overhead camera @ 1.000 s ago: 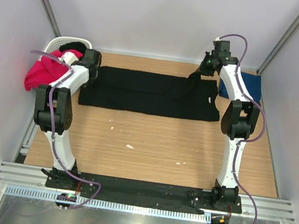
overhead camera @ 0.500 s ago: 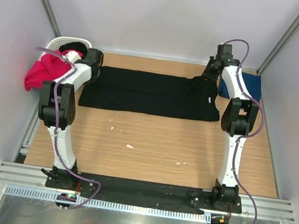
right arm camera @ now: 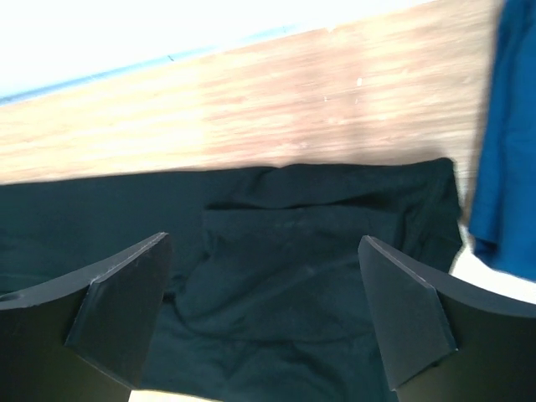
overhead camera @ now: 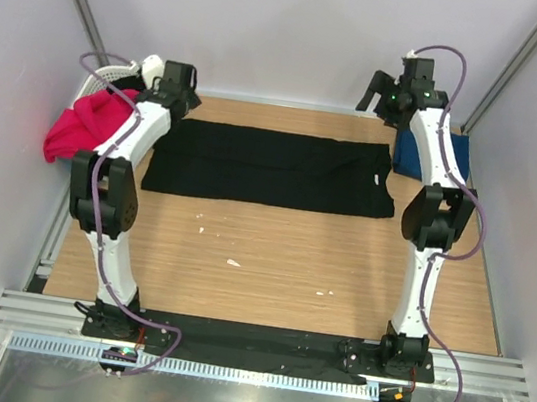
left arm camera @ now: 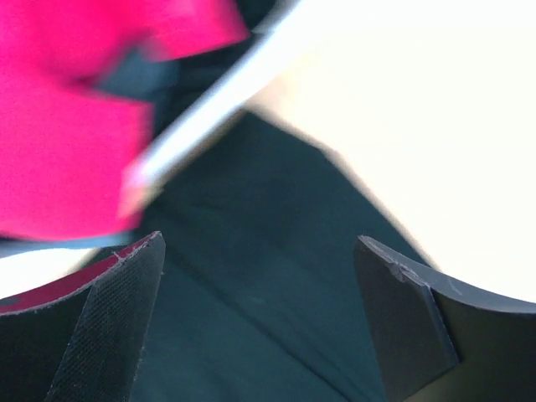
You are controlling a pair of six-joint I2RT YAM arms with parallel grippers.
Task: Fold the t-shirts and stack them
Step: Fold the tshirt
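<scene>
Top external shows me the black t-shirt (overhead camera: 269, 166) lying flat; left gripper (left arm camera: 260, 247) and right gripper (right arm camera: 264, 247) gape empty near its ends

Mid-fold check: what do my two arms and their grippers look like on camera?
The left arm and right arm both have white links with black joint housings. A purple cable loops along each. The left gripper and right gripper are black, with flat wedge-shaped fingers showing a finely textured face.
</scene>
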